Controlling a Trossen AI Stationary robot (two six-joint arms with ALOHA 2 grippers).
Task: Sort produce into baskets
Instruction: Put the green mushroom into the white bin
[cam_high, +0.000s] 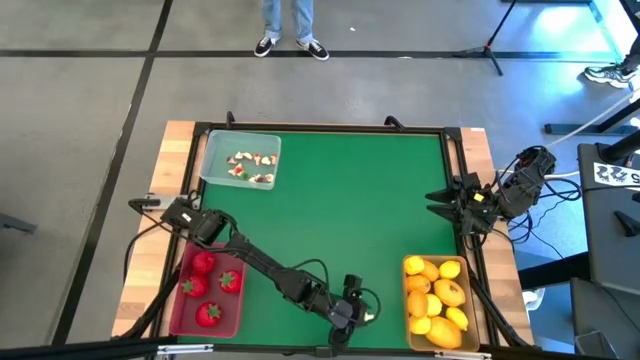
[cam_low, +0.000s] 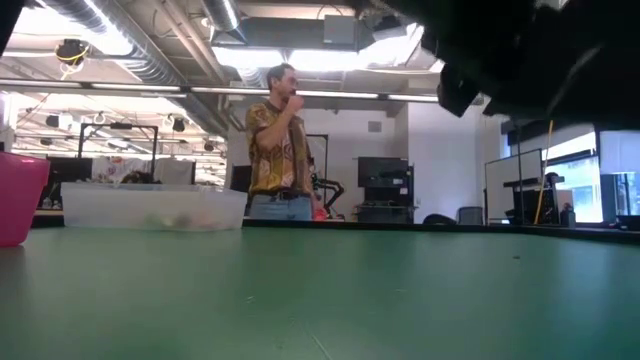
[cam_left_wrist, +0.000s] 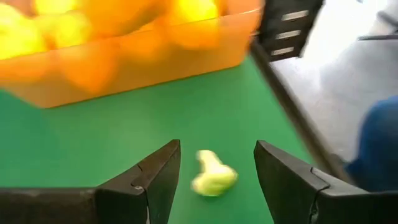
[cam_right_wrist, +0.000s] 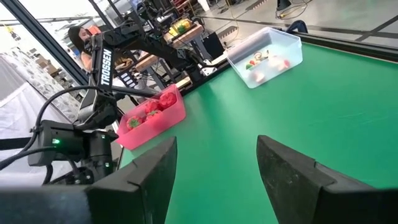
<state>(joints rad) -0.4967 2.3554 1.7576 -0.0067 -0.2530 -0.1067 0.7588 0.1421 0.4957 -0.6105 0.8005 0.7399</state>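
Risk sits at the near edge of the green table mat (cam_high: 340, 200), where we see the left gripper (cam_left_wrist: 217, 180) hanging low with its two dark fingers apart and a small pale yellow toy piece (cam_left_wrist: 213, 174) lying on the mat between them, not pinched, from what we see. It is blurred, so we cannot tell what kind of produce it is. We judge it could roll or skid when the fingers close, since it is small, rounded and loose, and a closing that is off-centre would push it sideways instead of catching it. It lies just beside the tan-yellow plastic tray (cam_high: 409, 262) full of yellow and orange lemon-like ovals (cam_high: 436, 298), so a nudge could send it against the tray wall or toward the table's near edge. We also think a weak pinch could drop it on the way over the rim. The right gripper (cam_right_wrist: 216, 168) waits at the table's right edge with its fingers spread wide and nothing between them. Red toy tomatoes (cam_high: 210, 285) lie in the pinkish-red tray (cam_high: 178, 318) at near left, and tiny white-and-red bits (cam_high: 250, 165) lie in the clear translucent tray (cam_high: 215, 145) at far left, both well apart from the action. A person (cam_low: 275, 150) stands beyond the far side, away from the arms.
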